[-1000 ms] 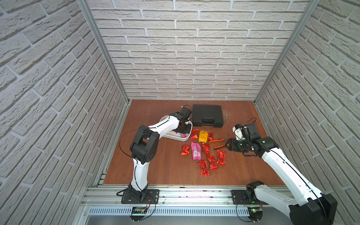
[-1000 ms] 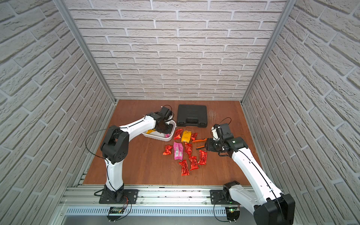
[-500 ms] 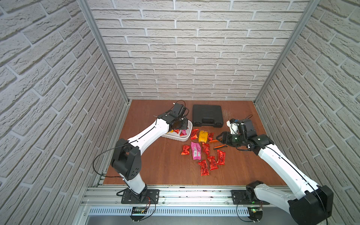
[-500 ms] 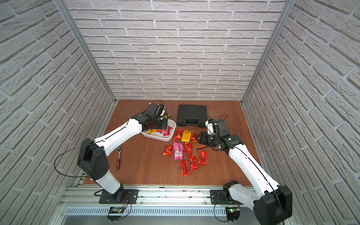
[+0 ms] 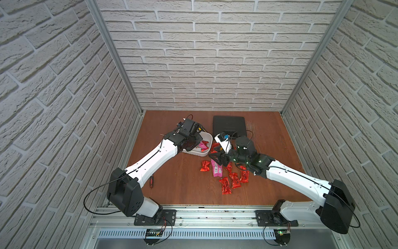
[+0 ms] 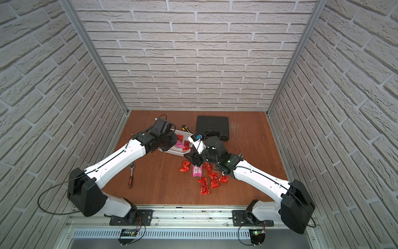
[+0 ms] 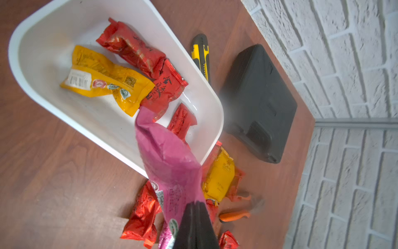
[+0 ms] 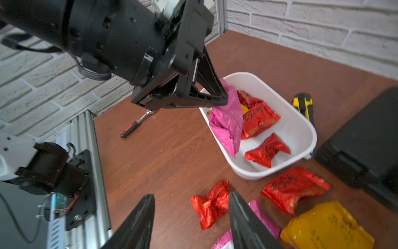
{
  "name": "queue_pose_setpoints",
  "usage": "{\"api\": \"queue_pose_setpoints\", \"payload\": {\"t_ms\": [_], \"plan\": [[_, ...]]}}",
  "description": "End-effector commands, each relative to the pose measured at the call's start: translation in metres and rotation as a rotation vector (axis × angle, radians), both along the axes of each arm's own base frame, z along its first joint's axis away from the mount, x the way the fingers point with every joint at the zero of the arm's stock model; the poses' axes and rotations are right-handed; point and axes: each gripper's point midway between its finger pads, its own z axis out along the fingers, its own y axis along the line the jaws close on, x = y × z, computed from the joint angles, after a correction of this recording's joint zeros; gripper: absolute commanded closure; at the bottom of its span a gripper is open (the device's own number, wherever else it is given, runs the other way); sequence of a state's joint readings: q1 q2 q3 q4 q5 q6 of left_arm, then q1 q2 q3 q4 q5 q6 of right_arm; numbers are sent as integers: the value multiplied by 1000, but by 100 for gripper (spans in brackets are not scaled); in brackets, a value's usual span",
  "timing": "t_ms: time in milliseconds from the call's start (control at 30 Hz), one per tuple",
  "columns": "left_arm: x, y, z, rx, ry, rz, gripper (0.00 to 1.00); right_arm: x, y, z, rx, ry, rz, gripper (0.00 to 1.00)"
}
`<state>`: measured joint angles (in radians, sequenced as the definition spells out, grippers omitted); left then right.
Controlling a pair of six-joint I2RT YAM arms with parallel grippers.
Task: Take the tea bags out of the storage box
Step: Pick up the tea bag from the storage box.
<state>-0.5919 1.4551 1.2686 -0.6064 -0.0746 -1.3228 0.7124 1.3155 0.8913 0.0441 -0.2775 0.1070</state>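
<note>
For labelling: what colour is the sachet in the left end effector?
Pink: the sachet pinched in the left end effector; clearest in the right wrist view.

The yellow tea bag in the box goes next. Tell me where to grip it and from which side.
Pinch the yellow tea bag at its white-labelled end, coming straight down. It lies flat on the storage box floor. That end is clear, the other touches a red tea bag, and the walls likely block a sideways approach.

walls (image 5: 204,64): white brick | floor (image 5: 183,183): reddish-brown wood | corner posts (image 5: 114,56): aluminium
</note>
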Motion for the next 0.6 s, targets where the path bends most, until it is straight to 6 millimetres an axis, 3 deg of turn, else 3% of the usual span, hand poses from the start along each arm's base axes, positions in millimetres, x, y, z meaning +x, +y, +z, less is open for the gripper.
{"api": "queue_pose_setpoints", "payload": {"t_ms": [0,367,567], "plan": [[-10,6,6,-88,42,135,100,14,26,6,-42,-177,125,40],[-25,7,5,-149,89,194,100,50,52,-10,-96,-287,133,40],[-28,16,4,-139,91,218,100,55,34,-11,-128,-315,88,35]]}}
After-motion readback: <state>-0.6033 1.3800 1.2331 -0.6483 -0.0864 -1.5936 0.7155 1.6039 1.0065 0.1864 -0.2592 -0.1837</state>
